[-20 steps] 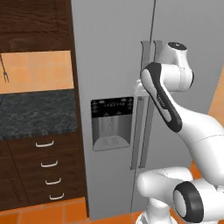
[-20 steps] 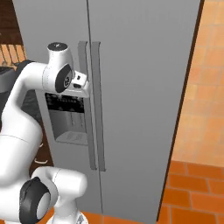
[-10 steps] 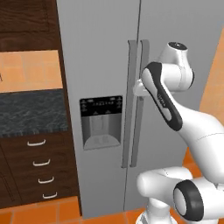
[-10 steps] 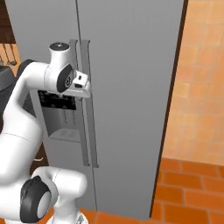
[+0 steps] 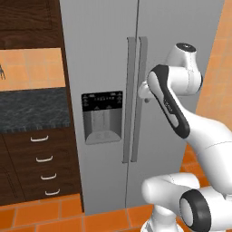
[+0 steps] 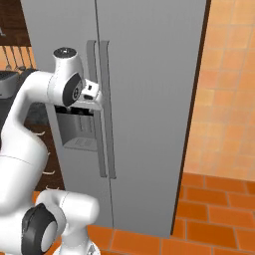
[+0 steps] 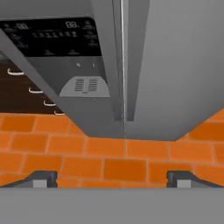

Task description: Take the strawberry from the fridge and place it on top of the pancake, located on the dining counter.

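I see the fridge [image 5: 136, 68] standing closed just ahead of me, both doors flush, the two long handles [image 6: 102, 109] side by side at the seam. My gripper [image 7: 112, 178] hangs close to them, pointing down at the orange floor tiles [image 7: 109, 162], fingers spread wide and holding nothing. The water dispenser [image 5: 102, 117] sits left of the handles.

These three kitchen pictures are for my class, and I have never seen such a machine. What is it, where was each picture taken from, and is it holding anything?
It is a white robot arm on a driving base, facing a closed grey fridge. Two pictures come from cameras on the base, behind the arm to its left and right. The third looks along the hand, down past the fridge's handles and water dispenser to the orange tiled floor. The hand is open and holds nothing. Left of the fridge are dark wooden drawers under a speckled worktop.
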